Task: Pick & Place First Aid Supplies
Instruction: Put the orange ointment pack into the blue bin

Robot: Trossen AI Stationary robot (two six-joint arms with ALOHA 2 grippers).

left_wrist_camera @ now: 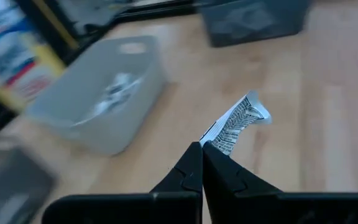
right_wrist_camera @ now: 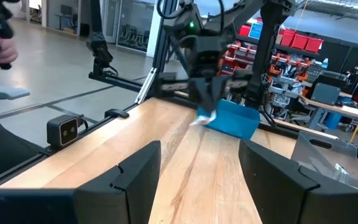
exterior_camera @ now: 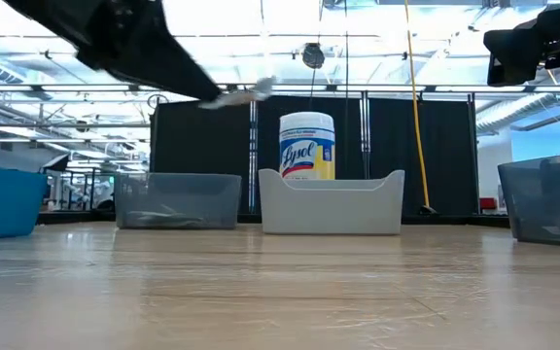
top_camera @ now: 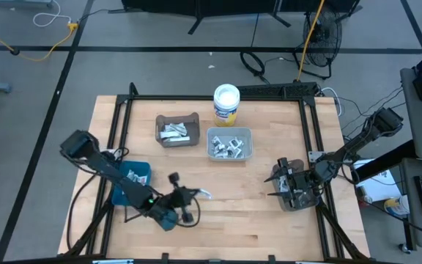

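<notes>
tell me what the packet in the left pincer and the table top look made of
Packet in the shut left pincer: looks like silvery foil or foil-lined paper, crinkled and shiny with dark print. Table top: light wood, butcher-block style, visible planks and grain, satin finish.

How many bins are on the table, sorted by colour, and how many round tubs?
Blue bin: 1
Brown bin: 1
Light grey bin: 1
Dark grey bin: 1
White round tub: 1
Total: 5
</notes>
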